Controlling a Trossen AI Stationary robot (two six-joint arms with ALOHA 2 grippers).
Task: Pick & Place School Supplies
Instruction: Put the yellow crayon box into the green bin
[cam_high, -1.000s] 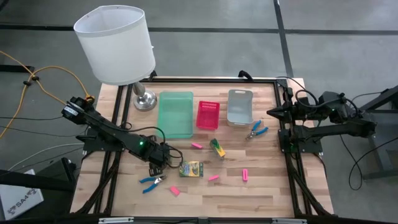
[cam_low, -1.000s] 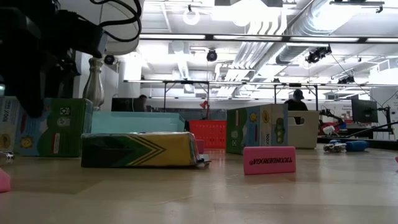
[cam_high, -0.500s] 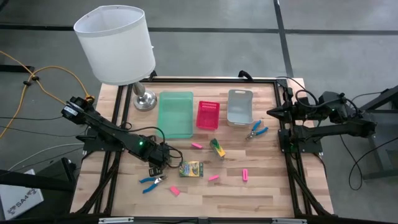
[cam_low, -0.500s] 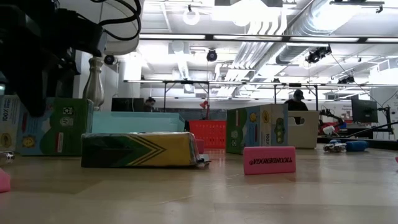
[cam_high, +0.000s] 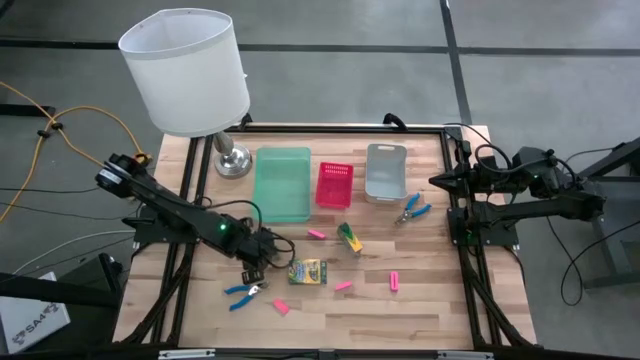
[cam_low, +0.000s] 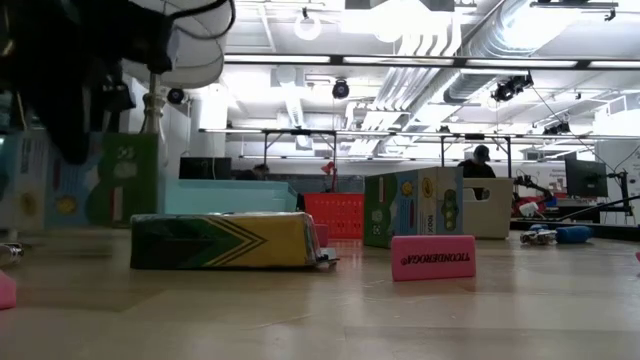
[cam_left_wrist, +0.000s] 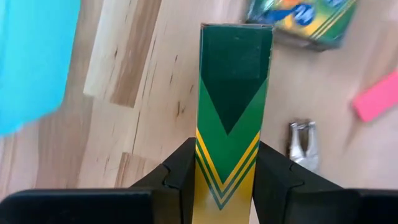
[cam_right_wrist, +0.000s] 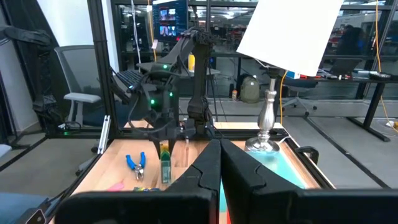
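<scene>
Crayon box (cam_left_wrist: 234, 106) sits clamped upright in the left end effector (cam_left_wrist: 225, 180), raised above the worktop (cam_high: 420, 310) left of center. Right end effector (cam_right_wrist: 219, 163) waits closed at the right edge.

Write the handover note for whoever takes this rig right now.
Left pincer: shut on a held crayon box, apparently lifted just off the table, left of centre.
Right pincer: shut, parked at the table's right edge.
On the table: two loose crayon boxes, four pink erasers, two blue-handled tools.
Done: no supply shows in the green tray, pink tray or grey tray.
Left: place the held box, then all the rest.
</scene>
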